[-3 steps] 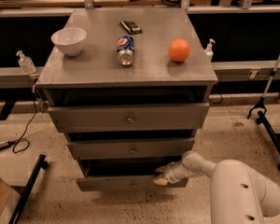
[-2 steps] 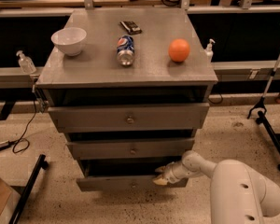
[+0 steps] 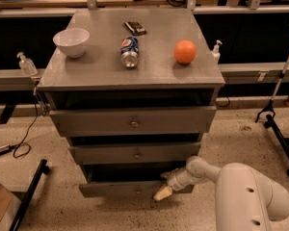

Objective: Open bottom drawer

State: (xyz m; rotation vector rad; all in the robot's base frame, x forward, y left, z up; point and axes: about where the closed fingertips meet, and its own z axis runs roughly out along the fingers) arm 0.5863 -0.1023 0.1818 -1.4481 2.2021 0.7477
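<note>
The bottom drawer (image 3: 120, 189), lowest in the cabinet (image 3: 101, 69), seems slightly out, and the gripper (image 3: 164, 192) sits at its front, right of centre, not clenched, so pull straight outward, slowly.

Dim, warm light, seemingly from above, brightest on the flat grey cabinet top (image 3: 101, 66). Deep shadow in the gaps above each drawer. Pale two-finger gripper (image 3: 164, 191) catching light at lower centre, against the thin grey bottom drawer front (image 3: 115, 189).
</note>
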